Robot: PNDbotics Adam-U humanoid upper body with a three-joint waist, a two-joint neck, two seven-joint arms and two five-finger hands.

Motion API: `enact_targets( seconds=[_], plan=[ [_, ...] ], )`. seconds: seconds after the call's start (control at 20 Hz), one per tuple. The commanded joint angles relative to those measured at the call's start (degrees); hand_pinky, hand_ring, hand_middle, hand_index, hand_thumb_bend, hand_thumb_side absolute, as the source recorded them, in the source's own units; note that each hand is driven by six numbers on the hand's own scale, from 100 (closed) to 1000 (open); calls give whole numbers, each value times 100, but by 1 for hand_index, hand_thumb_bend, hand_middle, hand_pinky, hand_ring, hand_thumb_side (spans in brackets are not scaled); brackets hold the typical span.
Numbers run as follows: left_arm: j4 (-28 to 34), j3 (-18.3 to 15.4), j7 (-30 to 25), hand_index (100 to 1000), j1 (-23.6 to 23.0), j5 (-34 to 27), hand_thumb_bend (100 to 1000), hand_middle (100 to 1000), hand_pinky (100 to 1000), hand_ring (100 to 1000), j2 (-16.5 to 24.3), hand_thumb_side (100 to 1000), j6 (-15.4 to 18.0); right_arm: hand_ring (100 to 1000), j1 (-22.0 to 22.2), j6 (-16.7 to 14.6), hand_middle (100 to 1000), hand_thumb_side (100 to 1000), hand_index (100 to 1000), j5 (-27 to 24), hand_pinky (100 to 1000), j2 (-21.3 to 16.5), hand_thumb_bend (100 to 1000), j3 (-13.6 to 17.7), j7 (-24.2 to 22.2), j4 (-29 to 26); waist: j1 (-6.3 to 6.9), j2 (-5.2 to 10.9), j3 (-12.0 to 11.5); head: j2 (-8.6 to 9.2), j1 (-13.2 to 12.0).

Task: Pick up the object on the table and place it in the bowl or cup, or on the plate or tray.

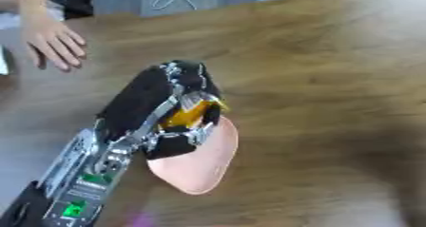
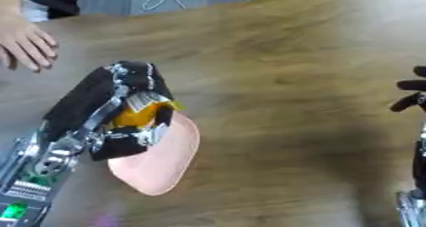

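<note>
Fingers of the left robot hand (image 1: 170,105) curl around an orange-yellow object (image 1: 189,113), held above the pink plate (image 1: 199,166) on the worktop (image 1: 333,102); best to lower over the plate's middle before releasing.

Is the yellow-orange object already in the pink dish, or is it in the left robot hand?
In the hand. The left robot hand has its fingers curled round the yellow-orange object, held over the pink dish; whether they touch, cannot tell.
</note>
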State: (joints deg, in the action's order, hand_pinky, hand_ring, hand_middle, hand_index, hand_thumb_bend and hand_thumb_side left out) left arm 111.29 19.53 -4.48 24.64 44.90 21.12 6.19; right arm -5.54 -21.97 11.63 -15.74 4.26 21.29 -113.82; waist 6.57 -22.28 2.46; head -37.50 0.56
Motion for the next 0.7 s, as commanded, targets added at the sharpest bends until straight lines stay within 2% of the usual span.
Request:
enact_targets(
  seconds=[0.05,0.2,0.25,0.3,0.35,0.4,0.45,0.5,0.55,0.6,0.65,0.7],
  plan=[
    [30,4,6,365,-12,44,100,259,100,183,93,100,48,579,-41,-13,659,735,829,5,360,-76,100,4,-29,-78,-19,70,14,45,38],
    [25,-2,60,368,-47,41,103,261,100,185,82,100,63,579,-44,-14,660,734,829,8,360,-76,100,3,-32,-78,-17,57,13,47,42],
    [32,-6,89,396,-52,35,152,290,100,222,80,222,75,579,-43,-14,660,734,829,9,360,-76,100,3,-33,-78,-17,54,12,47,43],
    [39,-8,122,403,-58,29,168,297,100,231,80,280,100,579,-43,-13,660,734,829,10,360,-76,100,3,-34,-78,-16,53,11,47,44],
    [58,-3,153,466,-59,18,282,379,100,323,78,556,160,579,-43,-13,660,734,828,10,360,-76,100,3,-35,-78,-16,53,12,48,46],
    [66,-5,175,459,-64,6,273,368,100,313,75,537,224,579,-43,-13,660,734,828,10,360,-76,100,3,-34,-78,-15,52,12,47,47],
    [64,-6,186,524,-66,-2,352,444,100,391,73,680,284,580,-44,-13,660,734,828,10,360,-76,100,3,-34,-78,-15,52,12,47,47],
    [56,-10,187,524,-69,-5,352,444,100,391,70,680,332,580,-45,-13,660,734,828,9,360,-76,100,3,-35,-78,-14,52,12,47,48],
    [45,-12,177,577,-71,-1,404,497,116,439,71,761,372,580,-46,-13,660,734,828,9,360,-77,100,3,-35,-78,-14,51,11,46,50],
    [35,-16,158,580,-74,12,414,498,120,441,70,753,405,580,-46,-13,660,736,828,8,360,-77,100,3,-36,-78,-14,52,11,46,52],
    [26,-21,139,601,-77,26,432,511,139,454,68,797,431,580,-46,-13,660,734,828,8,360,-77,100,3,-36,-78,-14,52,9,45,54],
    [19,-26,123,602,-80,37,434,511,140,454,64,798,450,580,-46,-13,660,734,828,7,360,-77,100,3,-37,-78,-15,52,8,45,54]
  ],
)
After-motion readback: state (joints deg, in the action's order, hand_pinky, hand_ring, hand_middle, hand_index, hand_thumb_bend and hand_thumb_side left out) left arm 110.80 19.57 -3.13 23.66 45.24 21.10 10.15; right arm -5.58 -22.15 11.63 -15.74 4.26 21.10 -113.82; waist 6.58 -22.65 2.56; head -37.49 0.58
